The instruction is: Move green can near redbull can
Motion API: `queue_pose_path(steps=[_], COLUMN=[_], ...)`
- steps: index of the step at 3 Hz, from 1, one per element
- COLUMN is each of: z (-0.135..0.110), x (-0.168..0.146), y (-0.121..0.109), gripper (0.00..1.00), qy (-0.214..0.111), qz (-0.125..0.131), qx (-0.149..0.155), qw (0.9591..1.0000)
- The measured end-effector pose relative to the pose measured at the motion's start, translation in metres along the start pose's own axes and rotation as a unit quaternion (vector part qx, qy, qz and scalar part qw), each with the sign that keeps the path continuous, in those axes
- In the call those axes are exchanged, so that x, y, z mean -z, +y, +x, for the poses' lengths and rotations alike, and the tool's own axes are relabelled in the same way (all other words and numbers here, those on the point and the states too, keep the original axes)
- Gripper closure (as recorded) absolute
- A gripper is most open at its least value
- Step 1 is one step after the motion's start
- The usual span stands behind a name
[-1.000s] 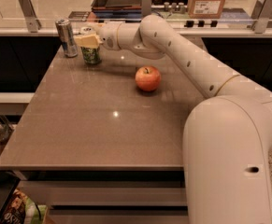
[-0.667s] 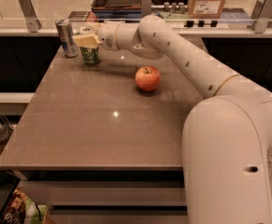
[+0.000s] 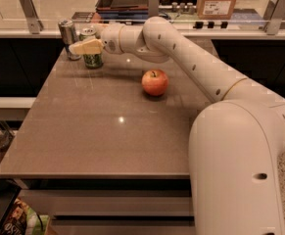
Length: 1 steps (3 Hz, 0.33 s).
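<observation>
Green can (image 3: 93,59) upright on table (image 3: 103,136), just right of redbull can (image 3: 68,36), apart from it. Gripper (image 3: 85,47) also right of redbull can, across green can's upper front; can behind it. Clenched or released: released. Apple (image 3: 154,82) farther right.

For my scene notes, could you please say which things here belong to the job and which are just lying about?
Job: green can; redbull can beside it; gripper at the green can.
Lying about: apple on the table; cardboard box in the background.
</observation>
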<state>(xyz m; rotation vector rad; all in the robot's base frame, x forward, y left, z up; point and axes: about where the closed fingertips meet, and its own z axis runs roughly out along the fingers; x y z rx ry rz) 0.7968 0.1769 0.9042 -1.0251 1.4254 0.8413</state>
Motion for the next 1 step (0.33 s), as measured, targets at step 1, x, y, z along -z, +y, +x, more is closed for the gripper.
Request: queue_pose_path(steps=[1], z=[0.0], x=[-0.0001], y=[0.0001], gripper=[0.0], qy=[0.0], qz=[0.0], qx=[0.0], qw=[1.0])
